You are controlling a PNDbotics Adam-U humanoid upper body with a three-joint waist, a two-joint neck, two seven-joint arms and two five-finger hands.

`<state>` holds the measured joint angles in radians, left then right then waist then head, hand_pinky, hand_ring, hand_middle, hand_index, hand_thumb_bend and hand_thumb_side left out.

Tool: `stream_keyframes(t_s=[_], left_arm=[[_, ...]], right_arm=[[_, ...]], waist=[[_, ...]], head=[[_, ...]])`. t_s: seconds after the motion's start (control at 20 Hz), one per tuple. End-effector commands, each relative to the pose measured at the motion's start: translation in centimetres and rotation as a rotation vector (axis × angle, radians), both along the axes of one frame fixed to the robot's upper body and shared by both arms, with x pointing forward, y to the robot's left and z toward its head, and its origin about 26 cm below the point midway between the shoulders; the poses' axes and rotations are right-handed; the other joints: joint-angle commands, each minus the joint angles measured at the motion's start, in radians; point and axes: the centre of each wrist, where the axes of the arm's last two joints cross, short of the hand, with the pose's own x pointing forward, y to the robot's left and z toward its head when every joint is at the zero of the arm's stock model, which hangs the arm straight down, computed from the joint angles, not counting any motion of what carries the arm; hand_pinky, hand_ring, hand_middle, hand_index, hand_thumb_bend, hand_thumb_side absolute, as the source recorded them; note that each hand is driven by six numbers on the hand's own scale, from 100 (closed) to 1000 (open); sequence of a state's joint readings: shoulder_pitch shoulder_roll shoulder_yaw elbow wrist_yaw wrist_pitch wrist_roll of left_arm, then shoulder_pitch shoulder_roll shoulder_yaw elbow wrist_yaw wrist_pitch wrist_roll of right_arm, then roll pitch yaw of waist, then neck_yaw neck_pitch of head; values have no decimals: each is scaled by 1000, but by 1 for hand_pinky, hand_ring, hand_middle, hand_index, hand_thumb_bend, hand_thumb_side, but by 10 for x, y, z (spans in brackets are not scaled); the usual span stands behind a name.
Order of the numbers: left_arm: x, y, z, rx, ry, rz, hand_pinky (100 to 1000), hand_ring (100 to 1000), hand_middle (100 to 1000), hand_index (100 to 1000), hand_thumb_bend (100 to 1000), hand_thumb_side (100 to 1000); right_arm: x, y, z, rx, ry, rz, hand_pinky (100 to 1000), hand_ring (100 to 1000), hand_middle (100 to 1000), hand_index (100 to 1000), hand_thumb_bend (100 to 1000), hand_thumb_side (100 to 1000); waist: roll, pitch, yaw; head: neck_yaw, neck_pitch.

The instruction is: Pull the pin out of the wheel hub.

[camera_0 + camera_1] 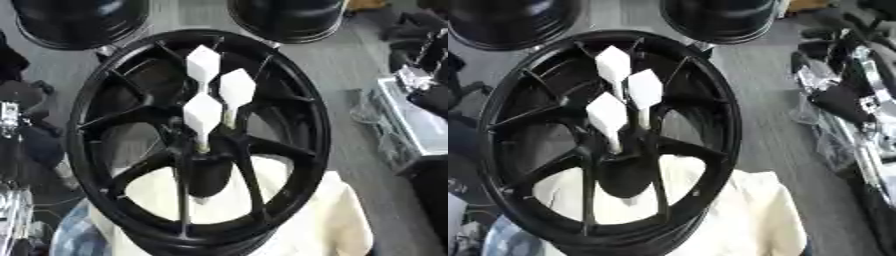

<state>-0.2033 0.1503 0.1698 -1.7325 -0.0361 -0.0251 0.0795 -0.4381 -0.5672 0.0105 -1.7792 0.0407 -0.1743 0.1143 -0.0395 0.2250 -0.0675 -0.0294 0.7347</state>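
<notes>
While your view looks down at the centre of the frame, the black wheel [199, 145] rests on a cream cloth [324, 220]. Three white pins [203, 116] stand in its hub, clustered just above centre, their diamond-shaped heads upward. Two more black wheels [79, 22] lie along the upper edge. Your right hand can be seen at the side edge, with the fingers set well open; too little of your left can be seen, so you cannot tell how its fingers are set.

left arm [10, 130]: black with silver joint | right arm [859, 75]: black, silver metal parts
</notes>
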Motion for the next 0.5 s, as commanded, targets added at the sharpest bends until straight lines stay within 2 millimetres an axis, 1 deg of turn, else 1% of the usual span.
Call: stream_keyframes(t_s=[0.05,0.25,0.3,0.4,0.5], left_arm=[[0,3,10,32,-27,-8,747,813,704,818,373,831],[0,3,10,40,-24,-12,747,813,704,818,373,832],[0,3,10,42,-24,-14,747,813,704,818,373,831],[0,3,11,46,-25,-17,747,813,704,818,372,832],[0,2,11,46,-25,-24,747,813,704,818,372,832]], right_arm=[[-3,3,33,-194,-91,47,828,798,787,951,276,338],[0,12,56,-375,-121,129,833,813,800,954,316,383],[0,15,61,-421,-123,153,836,821,807,956,335,408],[-3,20,68,-499,-121,202,838,826,810,956,350,419],[-9,20,78,-565,-115,237,840,831,812,956,369,434]], waist=[[-4,-17,2],[-10,-16,8],[-11,-16,11],[-12,-15,18],[-11,-14,28]], head=[[-6,0],[-5,0],[-5,0],[-8,0],[-13,-2]])
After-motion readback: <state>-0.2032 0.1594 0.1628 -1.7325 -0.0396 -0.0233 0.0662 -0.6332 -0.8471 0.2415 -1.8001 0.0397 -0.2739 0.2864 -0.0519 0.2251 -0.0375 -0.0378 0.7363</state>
